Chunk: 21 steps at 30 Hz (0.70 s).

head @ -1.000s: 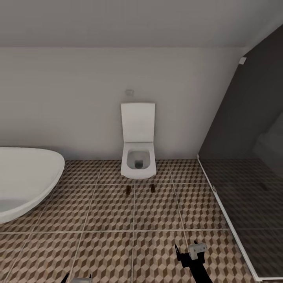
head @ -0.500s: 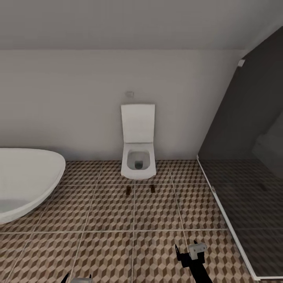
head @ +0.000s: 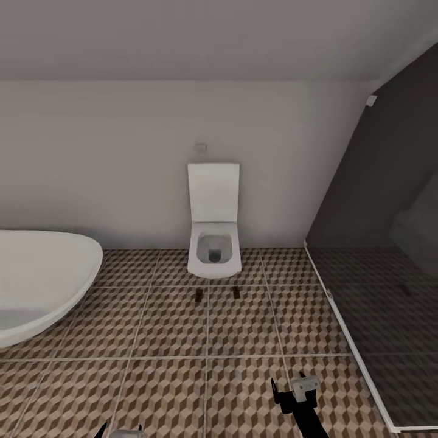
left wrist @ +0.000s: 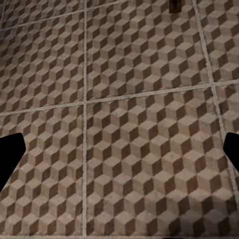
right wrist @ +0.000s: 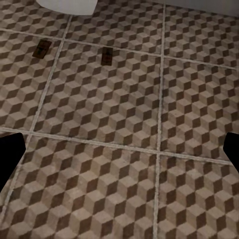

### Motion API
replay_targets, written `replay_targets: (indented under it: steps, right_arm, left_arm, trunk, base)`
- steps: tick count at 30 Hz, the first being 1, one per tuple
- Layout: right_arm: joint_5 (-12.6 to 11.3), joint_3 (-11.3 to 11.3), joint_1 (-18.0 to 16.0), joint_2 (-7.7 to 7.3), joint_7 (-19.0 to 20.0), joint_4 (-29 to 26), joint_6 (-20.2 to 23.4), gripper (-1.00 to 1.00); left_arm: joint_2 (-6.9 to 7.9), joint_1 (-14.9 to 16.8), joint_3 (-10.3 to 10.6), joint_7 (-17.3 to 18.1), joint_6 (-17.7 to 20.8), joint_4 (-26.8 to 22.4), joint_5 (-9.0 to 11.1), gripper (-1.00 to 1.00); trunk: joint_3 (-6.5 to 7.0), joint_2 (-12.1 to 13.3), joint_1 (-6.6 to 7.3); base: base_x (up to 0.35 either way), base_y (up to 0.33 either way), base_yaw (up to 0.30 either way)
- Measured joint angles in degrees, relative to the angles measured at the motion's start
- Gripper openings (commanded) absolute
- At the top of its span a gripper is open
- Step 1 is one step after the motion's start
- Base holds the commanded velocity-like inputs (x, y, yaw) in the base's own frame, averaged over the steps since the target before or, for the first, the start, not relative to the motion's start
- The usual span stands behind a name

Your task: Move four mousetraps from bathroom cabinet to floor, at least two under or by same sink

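Two mousetraps lie flat on the bathroom floor just in front of a white toilet: one mousetrap to the left and another mousetrap to the right. The right wrist view shows both, the first mousetrap and the second mousetrap, well ahead of my open, empty right gripper. That right gripper hangs low over the tiles at the head view's lower edge. My left gripper is open over bare tiles, with nothing between the fingers of this left gripper. The cabinet and the sink are out of view.
A white toilet stands against the back wall. An oval white bathtub takes up the left side. A dark glass-walled shower with a white base rail closes off the right. Patterned tiles stretch between them.
The head camera has shifted slightly, so the whole picture sits a little lower. The mousetraps and both grippers have not moved.
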<state>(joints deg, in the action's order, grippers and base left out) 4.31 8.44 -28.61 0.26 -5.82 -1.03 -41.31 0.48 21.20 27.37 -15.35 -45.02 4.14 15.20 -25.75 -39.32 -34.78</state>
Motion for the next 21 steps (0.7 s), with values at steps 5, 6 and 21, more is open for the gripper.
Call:
replay_targets:
  steps: [5, 6, 21]
  right_arm:
    - [0.0, 0.0, 0.0, 0.00, 0.0, 0.0, 0.0, 1.00]
    - [0.0, 0.0, 0.0, -0.02, 0.0, 0.0, 0.0, 1.00]
    - [0.0, -0.2, 0.0, -1.91, -0.5, 0.0, -0.1, 1.00]
  left_arm:
    - [0.00, 0.0, 0.0, 0.0, 0.0, 0.0, 0.0, 1.00]
    - [0.00, 0.0, 0.0, 0.0, 0.0, 0.0, 0.0, 1.00]
    - [-0.59, 0.0, 0.0, 0.0, 0.0, 0.0, 0.0, 1.00]
  trunk:
    - [0.90, 2.0, 1.10]
    - [1.08, 2.4, 1.32]
    - [3.78, 8.4, 4.62]
  base:
    - [0.000, 0.000, 0.000]
    - [0.000, 0.000, 0.000]
    - [0.000, 0.000, 0.000]
